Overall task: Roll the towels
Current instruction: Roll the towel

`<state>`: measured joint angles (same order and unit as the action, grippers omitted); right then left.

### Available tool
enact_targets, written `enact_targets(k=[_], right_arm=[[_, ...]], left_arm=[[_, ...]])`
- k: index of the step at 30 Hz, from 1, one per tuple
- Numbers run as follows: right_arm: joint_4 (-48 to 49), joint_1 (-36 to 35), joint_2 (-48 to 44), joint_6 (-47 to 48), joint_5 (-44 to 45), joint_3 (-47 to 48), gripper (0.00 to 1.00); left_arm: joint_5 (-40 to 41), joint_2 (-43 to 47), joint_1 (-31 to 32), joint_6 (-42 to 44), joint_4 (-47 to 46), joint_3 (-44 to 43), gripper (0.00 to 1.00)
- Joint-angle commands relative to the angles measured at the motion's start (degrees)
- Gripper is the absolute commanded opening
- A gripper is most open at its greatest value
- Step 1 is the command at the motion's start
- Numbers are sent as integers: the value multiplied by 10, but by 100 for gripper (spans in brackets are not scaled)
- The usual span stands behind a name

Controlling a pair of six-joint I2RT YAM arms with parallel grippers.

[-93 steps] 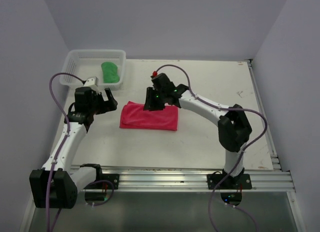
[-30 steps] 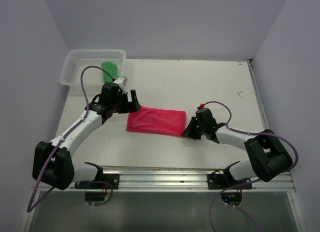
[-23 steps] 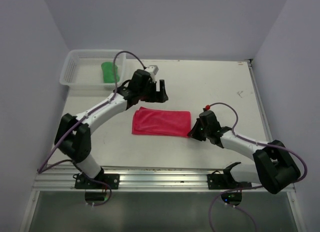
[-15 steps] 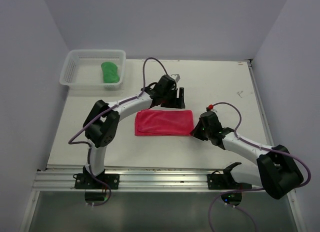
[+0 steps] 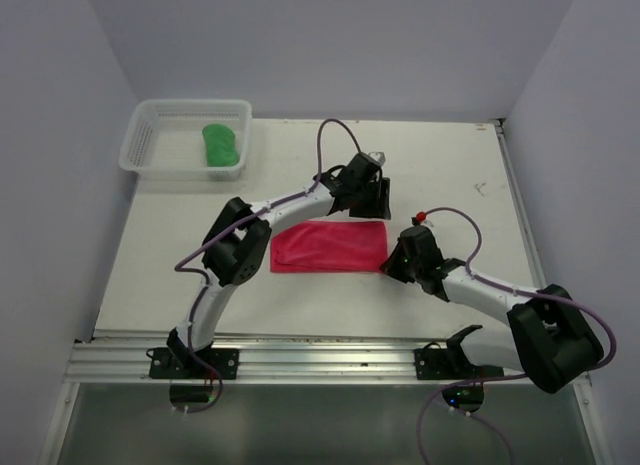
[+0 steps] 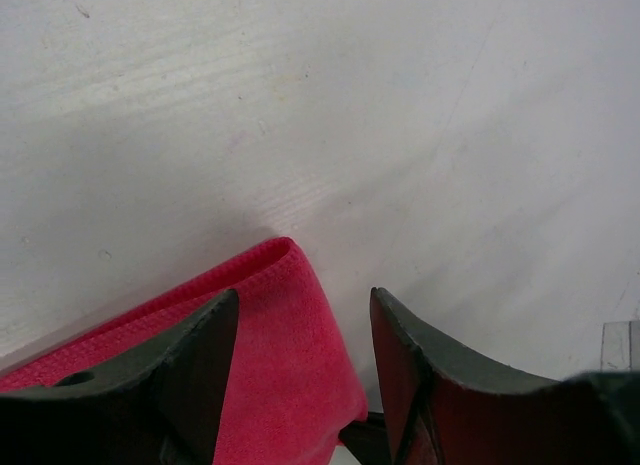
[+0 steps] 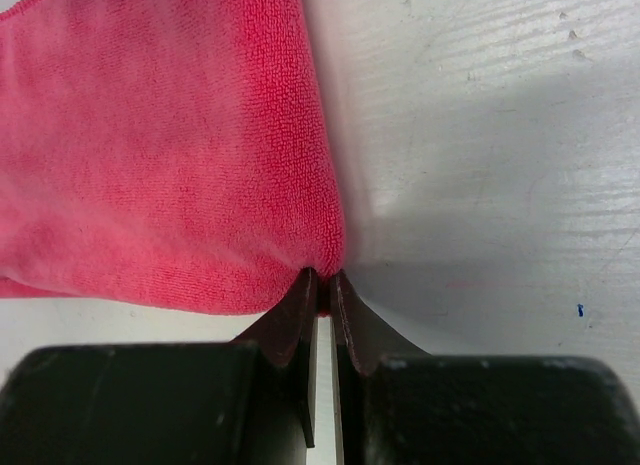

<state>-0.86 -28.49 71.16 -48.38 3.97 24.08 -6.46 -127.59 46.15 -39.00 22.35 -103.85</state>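
In the top view the pink-red towel [image 5: 330, 247] lies flat on the table [image 5: 450, 175], and both grippers are at its right end. The left gripper [image 5: 378, 198] is over the far right corner of it, so the cloth spreads from there toward the arms' bases and to the gripper's left. The right gripper [image 5: 392, 264] touches the near right corner, with the towel spreading to its left and toward the far side. The green towel [image 5: 222, 145] lies well apart from both, inside the white basket [image 5: 190, 105] at the far left corner. In the left wrist view the left gripper [image 6: 302, 297] has its jaws apart and closes on nothing; the corner of the pink-red towel [image 6: 285, 355] lies between the two dark fingers [image 6: 190, 370], and beyond them is bare table [image 6: 400, 105]. In the right wrist view the right gripper [image 7: 322, 281] is pinched together on the corner edge of the pink-red towel [image 7: 170, 165], which spreads forward and left from the fingertips, while the table [image 7: 480, 135] shows at the right.
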Motion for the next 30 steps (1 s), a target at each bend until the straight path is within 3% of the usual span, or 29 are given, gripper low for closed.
enact_targets(k=[1,8,20,29,30], right_arm=[[22,1,17,4,18,-4,0],[26,1,21,3,17,-9,0],[25,1,36,23,14,8,0],[27,2,31,31,14,11,0],[24,2,30,35,16,16,0]], left_arm=[[27,-16,10,-5,40,-35,59],[27,-22,17,-17,20,-14,54],[84,-77,32,2,81,-74,52],[144,-126,46,18,164,-139,42],[146,-128,46,18,167,-137,34]])
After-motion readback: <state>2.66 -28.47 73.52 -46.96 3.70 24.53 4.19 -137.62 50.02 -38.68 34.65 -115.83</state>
